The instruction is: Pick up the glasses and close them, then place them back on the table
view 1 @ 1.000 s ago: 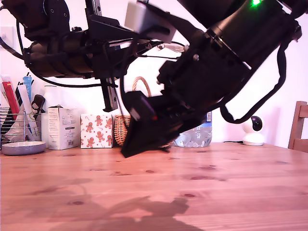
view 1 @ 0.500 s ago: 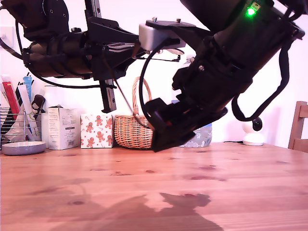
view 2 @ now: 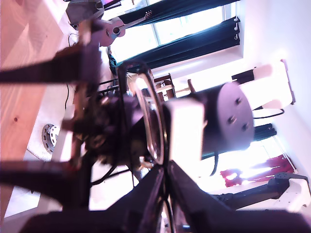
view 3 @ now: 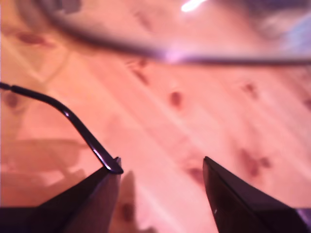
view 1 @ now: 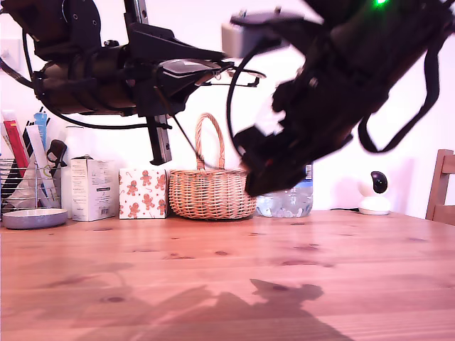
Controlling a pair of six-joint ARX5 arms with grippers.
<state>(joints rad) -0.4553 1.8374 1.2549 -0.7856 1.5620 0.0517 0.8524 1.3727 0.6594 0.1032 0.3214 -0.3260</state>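
One temple of the glasses (view 3: 73, 124) touches a fingertip of my second gripper (view 3: 160, 179), spread wide; my first gripper (view 2: 160, 194) pinches the frame

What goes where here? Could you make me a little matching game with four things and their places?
Things:
1. glasses
2. wicker basket
3. grey dish
4. small white camera

Places:
A. on the table, at the exterior view's far left
B. up in the air, above the table
C. on the table near the wooden chair, at the exterior view's right
D. on the table, between the gingerbread box and the water bottle

Pairs: 1-B, 2-D, 3-A, 4-C
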